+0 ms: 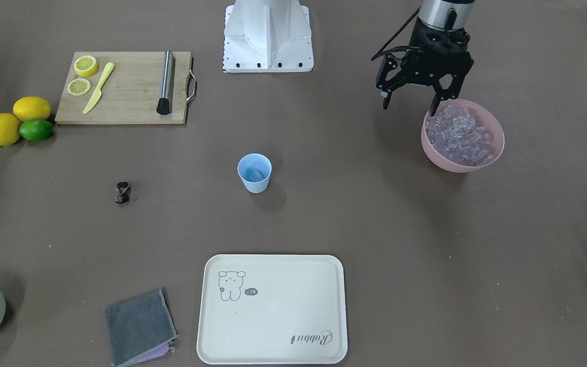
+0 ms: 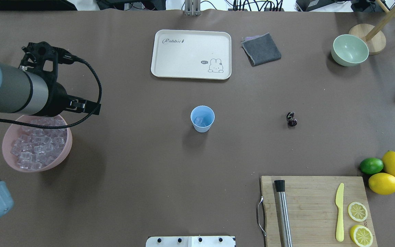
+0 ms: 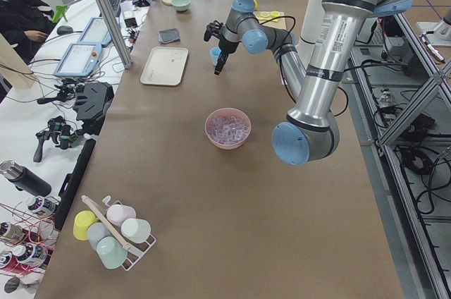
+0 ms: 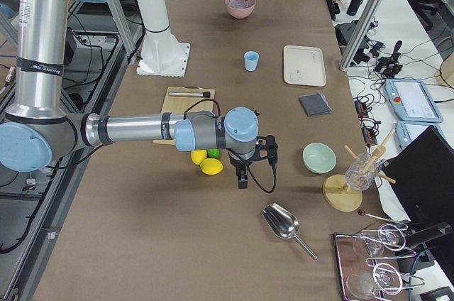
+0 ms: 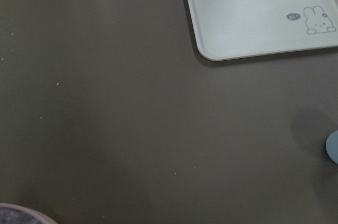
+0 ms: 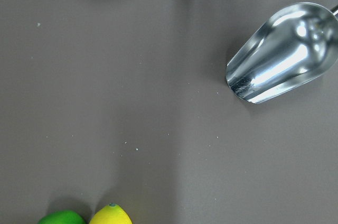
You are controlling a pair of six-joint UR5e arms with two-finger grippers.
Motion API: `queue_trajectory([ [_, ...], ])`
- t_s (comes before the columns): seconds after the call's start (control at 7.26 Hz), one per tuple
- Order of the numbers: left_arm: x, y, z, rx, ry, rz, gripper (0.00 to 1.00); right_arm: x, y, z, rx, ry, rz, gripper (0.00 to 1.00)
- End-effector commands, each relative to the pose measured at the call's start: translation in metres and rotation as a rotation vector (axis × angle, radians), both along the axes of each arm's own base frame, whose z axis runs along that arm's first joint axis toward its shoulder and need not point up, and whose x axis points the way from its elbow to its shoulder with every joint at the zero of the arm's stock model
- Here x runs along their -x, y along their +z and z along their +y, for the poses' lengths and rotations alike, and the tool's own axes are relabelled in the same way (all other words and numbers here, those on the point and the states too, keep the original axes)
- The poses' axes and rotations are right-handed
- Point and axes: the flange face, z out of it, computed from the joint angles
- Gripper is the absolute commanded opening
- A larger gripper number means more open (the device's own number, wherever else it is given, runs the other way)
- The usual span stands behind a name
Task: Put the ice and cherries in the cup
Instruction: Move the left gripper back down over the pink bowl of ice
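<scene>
Left tool [image 1: 410, 102]: fingers spread, empty, above bare worktop between pink bowl [image 1: 497, 150] and cup.
Right tool [image 4: 242, 175]: visible in side view only; spread.
Ice [image 1: 459, 135]: heaped in pink bowl, partly covered by arm from overhead; a cube or so, count unclear, inside cup [image 1: 257, 186] at mid-worktop.
Cherries [image 1: 123, 192]: on bare worktop [image 1: 354, 219], well apart from cup; stem hard to make out.

The left arm [image 3: 313, 94] and right arm [image 4: 135, 130] are silver-grey tubes joined by pale blue rounded caps. A white label [image 3: 326, 29] with black print sits upper right in the left-side view. The left gripper [image 1: 409, 107] is black and skeletal and trails a black braided cable [image 2: 98, 79]. The white pedestal [image 1: 268, 35] shows dark screws along its foot.
</scene>
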Motion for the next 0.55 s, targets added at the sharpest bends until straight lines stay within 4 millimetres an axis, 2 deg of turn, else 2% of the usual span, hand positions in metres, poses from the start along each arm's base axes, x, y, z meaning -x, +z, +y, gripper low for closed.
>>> queue_trajectory([
  [0.0, 0.020, 0.072, 0.022, -0.019, 0.053, 0.042, 0.97, 0.001, -0.003, 0.000, -0.004, -0.001, -0.008, 1.00],
  [0.14, 0.034, 0.104, 0.022, -0.033, 0.089, 0.063, 0.97, 0.001, -0.004, 0.000, -0.005, 0.000, -0.010, 1.00],
  [0.28, 0.047, 0.135, 0.010, -0.068, 0.122, 0.043, 0.98, 0.001, -0.004, 0.000, -0.006, -0.001, -0.010, 1.00],
  [0.41, 0.038, 0.155, 0.002, -0.023, 0.129, 0.034, 0.98, 0.001, -0.004, 0.000, -0.005, 0.000, -0.010, 1.00],
])
